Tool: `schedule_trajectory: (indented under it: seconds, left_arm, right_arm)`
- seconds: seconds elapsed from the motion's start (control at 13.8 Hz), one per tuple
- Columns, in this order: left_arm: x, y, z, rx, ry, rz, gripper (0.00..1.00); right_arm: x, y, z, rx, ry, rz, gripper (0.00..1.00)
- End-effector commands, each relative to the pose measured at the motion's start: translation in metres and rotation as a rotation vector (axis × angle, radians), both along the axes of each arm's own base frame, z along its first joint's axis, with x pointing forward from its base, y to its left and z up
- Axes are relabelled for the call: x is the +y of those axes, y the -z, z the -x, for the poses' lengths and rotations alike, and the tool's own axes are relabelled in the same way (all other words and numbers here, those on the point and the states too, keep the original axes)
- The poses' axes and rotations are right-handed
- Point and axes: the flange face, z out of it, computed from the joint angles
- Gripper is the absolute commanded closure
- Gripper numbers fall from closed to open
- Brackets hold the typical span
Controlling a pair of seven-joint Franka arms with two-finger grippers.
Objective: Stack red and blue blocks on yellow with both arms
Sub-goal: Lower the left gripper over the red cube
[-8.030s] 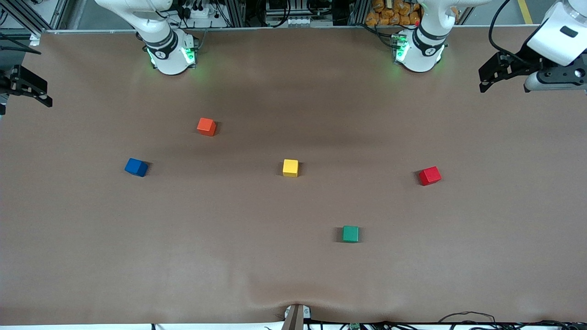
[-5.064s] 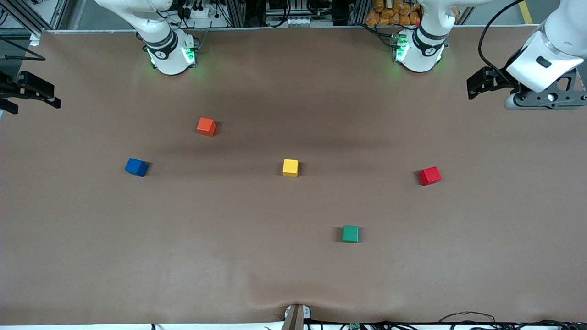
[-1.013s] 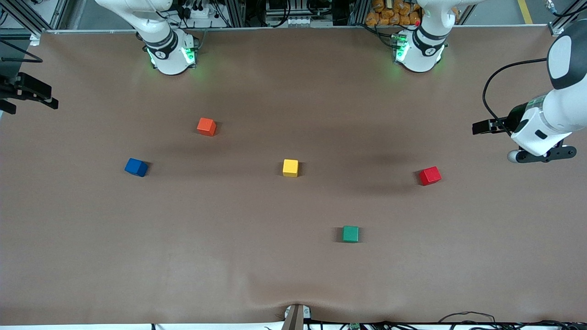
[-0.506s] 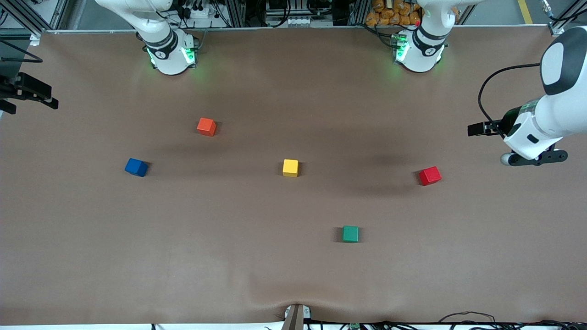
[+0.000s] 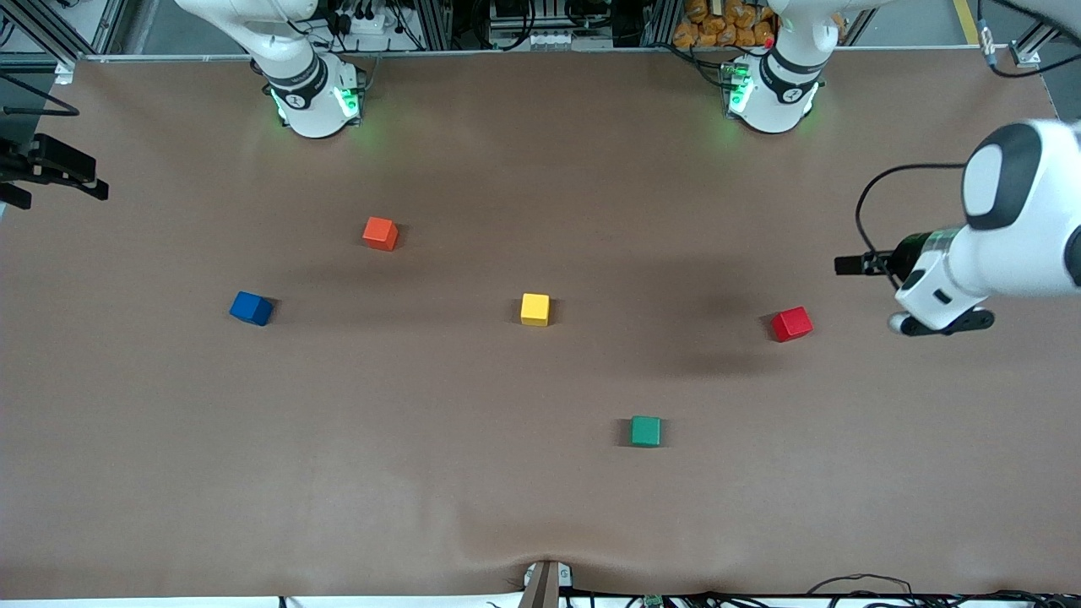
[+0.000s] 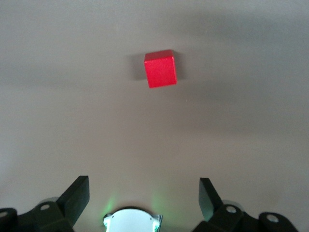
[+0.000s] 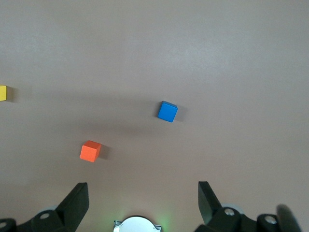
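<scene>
The red block (image 5: 791, 324) lies toward the left arm's end of the table. The blue block (image 5: 251, 308) lies toward the right arm's end, and the yellow cube (image 5: 535, 309) sits between them in the middle. My left gripper (image 5: 857, 264) hangs in the air just outside the red block, open and empty. In the left wrist view the red block (image 6: 160, 68) lies on the table ahead of the open left gripper (image 6: 143, 186). My right gripper (image 5: 59, 169) waits high at the right arm's end of the table. In its wrist view the right gripper (image 7: 142, 188) is open, with the blue block (image 7: 167, 111) and the edge of the yellow cube (image 7: 2, 93) below.
An orange-red cube (image 5: 380, 233) lies farther from the front camera than the blue block and also shows in the right wrist view (image 7: 90, 151). A green cube (image 5: 646, 431) lies nearer the camera than the yellow cube. The bases (image 5: 314, 101) (image 5: 773, 97) of two other arms stand at the table's back edge.
The left arm has swung in from the table's end and lowered toward the red block, still open. The right arm and all the cubes have stayed put.
</scene>
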Motion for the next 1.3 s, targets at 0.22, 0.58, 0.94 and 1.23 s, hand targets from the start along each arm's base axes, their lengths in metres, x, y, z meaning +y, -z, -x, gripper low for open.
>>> schedule_trajectory:
  seconds: [0.22,0.58,0.94,1.23]
  left_arm:
    - [-0.002,0.051,0.007,-0.056,-0.091,-0.008,0.00]
    - [-0.003,0.095,0.015,-0.096,-0.097,-0.006,0.00]
    - [-0.005,0.132,0.016,-0.141,-0.142,-0.008,0.00]
    - [-0.005,0.159,0.020,-0.187,-0.171,-0.008,0.00]
  right_arm:
    - [-0.004,0.000,-0.002,0.007,0.021,-0.016,0.00]
    - [-0.004,0.000,-0.002,0.007,0.021,-0.015,0.00]
    - [-0.004,0.000,-0.002,0.007,0.021,-0.016,0.00]
    - [-0.005,0.000,-0.002,0.007,0.022,-0.016,0.00]
